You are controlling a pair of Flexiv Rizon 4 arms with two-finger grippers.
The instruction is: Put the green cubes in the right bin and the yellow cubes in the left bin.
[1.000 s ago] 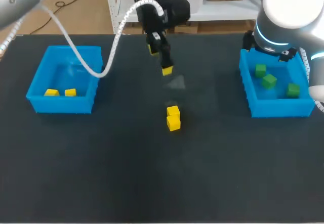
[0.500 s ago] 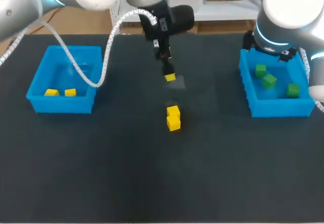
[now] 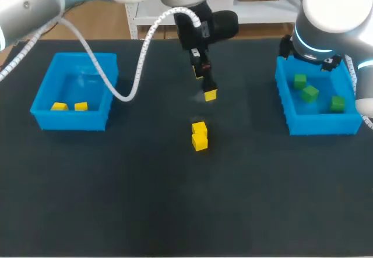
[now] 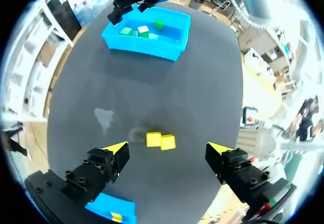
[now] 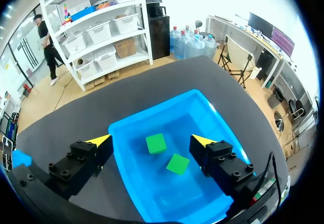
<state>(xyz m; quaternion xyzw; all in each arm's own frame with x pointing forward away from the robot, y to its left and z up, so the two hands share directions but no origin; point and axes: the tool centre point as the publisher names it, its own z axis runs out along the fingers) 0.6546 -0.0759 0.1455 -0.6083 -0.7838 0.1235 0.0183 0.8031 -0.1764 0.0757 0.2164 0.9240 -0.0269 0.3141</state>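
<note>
Two yellow cubes (image 3: 199,128) (image 3: 200,142) lie touching in the middle of the table. My left gripper (image 3: 207,86) hangs open above the table just behind them; in the left wrist view the left gripper (image 4: 167,148) has the yellow cubes (image 4: 153,139) (image 4: 168,142) below, between its spread fingers, untouched. The left bin (image 3: 70,120) holds two yellow cubes (image 3: 59,106) (image 3: 81,106). The right bin (image 3: 323,124) holds three green cubes (image 3: 299,81) (image 3: 309,93) (image 3: 337,103). My right gripper (image 5: 152,142) is open and empty over the right bin (image 5: 152,114), above two green cubes (image 5: 156,143) (image 5: 177,164).
The black table top (image 3: 186,200) stretches wide in front of the cubes. My left arm's white cable (image 3: 137,74) loops down between the left bin and the gripper. The right arm's body (image 3: 326,13) stands over the right bin's back edge.
My left gripper has swung to the right and a little nearer the two loose yellow cubes, staying open. The right arm and all cubes have kept still.
</note>
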